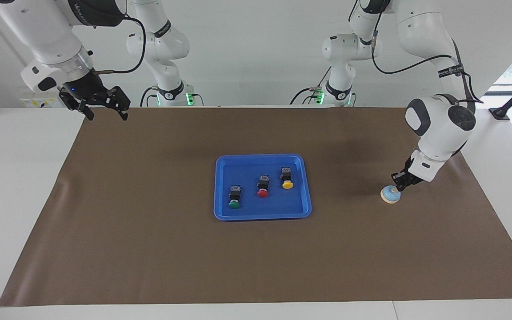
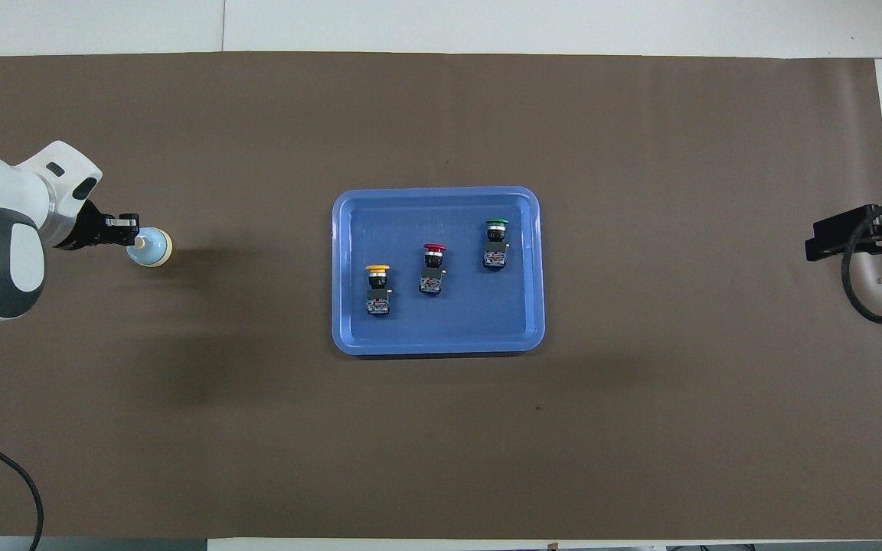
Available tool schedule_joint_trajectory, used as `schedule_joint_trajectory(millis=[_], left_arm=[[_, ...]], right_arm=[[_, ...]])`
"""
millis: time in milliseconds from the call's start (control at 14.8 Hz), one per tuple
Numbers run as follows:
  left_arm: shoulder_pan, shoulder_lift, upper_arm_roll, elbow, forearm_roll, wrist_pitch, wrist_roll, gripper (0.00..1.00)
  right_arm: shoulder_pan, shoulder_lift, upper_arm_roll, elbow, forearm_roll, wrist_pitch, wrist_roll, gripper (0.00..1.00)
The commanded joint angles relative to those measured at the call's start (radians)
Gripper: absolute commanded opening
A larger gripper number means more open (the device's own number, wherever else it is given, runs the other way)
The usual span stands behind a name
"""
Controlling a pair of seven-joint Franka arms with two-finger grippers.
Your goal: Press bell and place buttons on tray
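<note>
The left hand (image 1: 397,186), fingertips pinched together, sits on the bell (image 1: 390,195) at its desk end: press straight down. 3 buttons (image 1: 262,186) lie on the tray (image 1: 298,211); the right hand (image 1: 100,103) waits wide.

Both arms are glossy white, built of rounded segments with dark grey caps at the joints. Black cables loop loosely along them. Each base has a black ring and a green light. The right gripper (image 1: 100,104) is black past a silvery wrist collar; the left gripper (image 1: 399,182) is black too.
</note>
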Motion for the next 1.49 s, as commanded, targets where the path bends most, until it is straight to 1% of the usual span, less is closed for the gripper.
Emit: schedule_joint_trajectory(millis=[0, 202, 405, 472, 810, 945, 1012, 1080, 1148, 1215, 1282, 1418], left_arm=[[-0.013, -0.003, 0.009, -0.030, 0.001, 0.040, -0.007, 0.00], [-0.019, 0.005, 0.009, -0.057, 0.001, 0.062, -0.006, 0.00], [-0.016, 0.008, 0.011, -0.034, 0.001, 0.039, -0.004, 0.00], [-0.010, 0.008, 0.011, -0.005, 0.001, -0.007, -0.004, 0.00], [0.020, -0.023, 0.015, 0.255, -0.007, -0.379, -0.002, 0.00], [0.023, -0.055, 0.017, 0.338, -0.008, -0.485, -0.002, 0.00], [0.034, -0.076, 0.017, 0.354, -0.008, -0.525, -0.001, 0.00], [0.043, -0.111, 0.017, 0.355, -0.010, -0.550, -0.001, 0.15], [0.043, -0.148, 0.017, 0.348, -0.008, -0.556, -0.001, 0.49], [0.042, -0.173, 0.017, 0.346, -0.008, -0.567, -0.002, 0.80], [0.037, -0.193, 0.015, 0.348, -0.007, -0.591, -0.004, 1.00], [0.033, -0.233, 0.014, 0.345, -0.007, -0.653, -0.004, 1.00]], right_arm=[[-0.002, -0.001, 0.004, -0.001, 0.007, 0.010, 0.005, 1.00], [-0.002, -0.001, 0.004, -0.001, 0.008, 0.010, 0.005, 1.00], [-0.002, -0.001, 0.004, -0.001, 0.008, 0.010, 0.005, 1.00], [-0.002, -0.001, 0.004, -0.001, 0.008, 0.010, 0.005, 1.00], [-0.002, -0.001, 0.004, -0.001, 0.008, 0.010, 0.005, 1.00], [-0.002, -0.001, 0.004, -0.001, 0.008, 0.010, 0.005, 1.00], [-0.002, -0.001, 0.004, -0.001, 0.008, 0.010, 0.006, 1.00], [-0.002, -0.001, 0.004, -0.001, 0.008, 0.010, 0.006, 1.00], [-0.002, -0.001, 0.004, -0.001, 0.008, 0.010, 0.006, 1.00], [-0.002, -0.001, 0.006, -0.001, 0.008, 0.010, 0.008, 1.00], [-0.002, -0.001, 0.006, -0.001, 0.008, 0.010, 0.006, 1.00], [-0.002, -0.002, 0.004, -0.001, 0.008, 0.010, 0.006, 1.00]])
